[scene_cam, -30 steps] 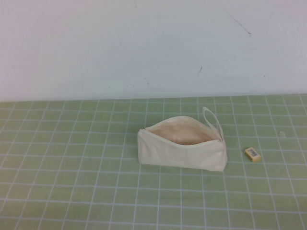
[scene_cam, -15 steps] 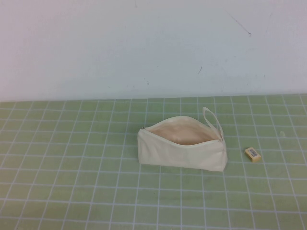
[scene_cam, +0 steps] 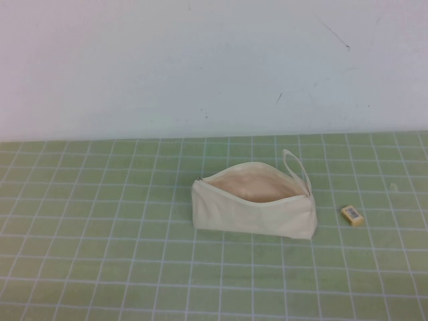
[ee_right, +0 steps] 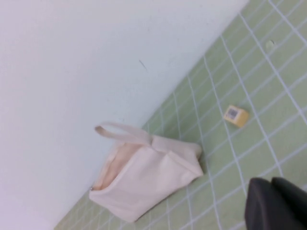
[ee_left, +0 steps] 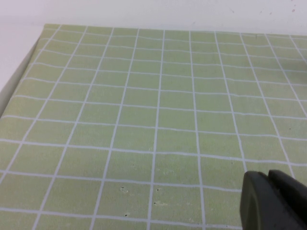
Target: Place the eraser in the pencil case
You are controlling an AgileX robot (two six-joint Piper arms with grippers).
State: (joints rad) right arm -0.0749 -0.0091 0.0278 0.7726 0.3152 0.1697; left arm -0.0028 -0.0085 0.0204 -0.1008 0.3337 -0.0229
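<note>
The cream-white pencil case lies on the green grid mat near the middle, its zip open upward showing pale tan lining, loop strap at its right end. The tiny yellow eraser with a white label lies on the mat a little to the right of the pouch, apart from it. Both show in the right wrist view: the pencil case and the eraser. My right gripper is shut and empty, well short of both. My left gripper is shut and empty over bare mat. Neither gripper shows in the high view.
A white wall rises behind the mat. The mat's left edge meets a white surface in the left wrist view. A small pale speck lies on the mat behind the eraser.
</note>
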